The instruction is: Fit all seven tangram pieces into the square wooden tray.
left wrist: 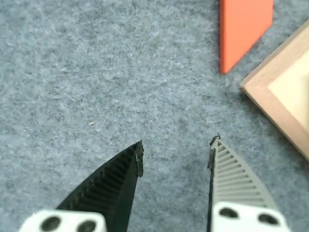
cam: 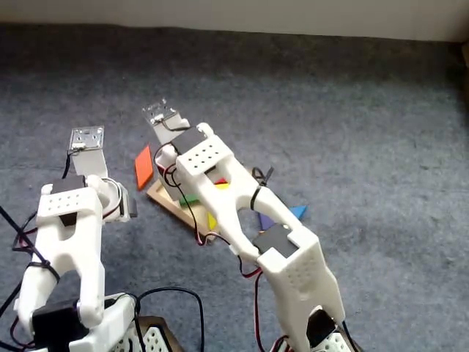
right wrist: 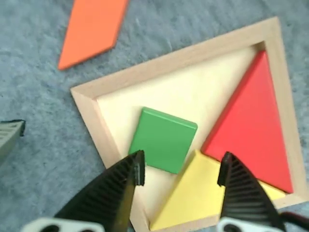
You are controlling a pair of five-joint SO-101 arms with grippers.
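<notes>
Across the views: left gripper [left wrist: 176,145] held part open, empty, over carpet [left wrist: 72,72] | orange piece [left wrist: 244,29] unplaced, just beside tray [left wrist: 270,92] | right gripper [right wrist: 181,162] parted, empty, above tray | green square [right wrist: 164,140], yellow triangle [right wrist: 198,193], red triangle [right wrist: 256,130] seated | purple piece [cam: 265,220], blue piece [cam: 297,212] judged unplaced | three of seven fitted.

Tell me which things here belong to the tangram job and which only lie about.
Job: wooden tray, green square, red triangle, yellow triangle, orange parallelogram, blue piece, purple piece.
Lying about: grey carpet, black cable.
</notes>
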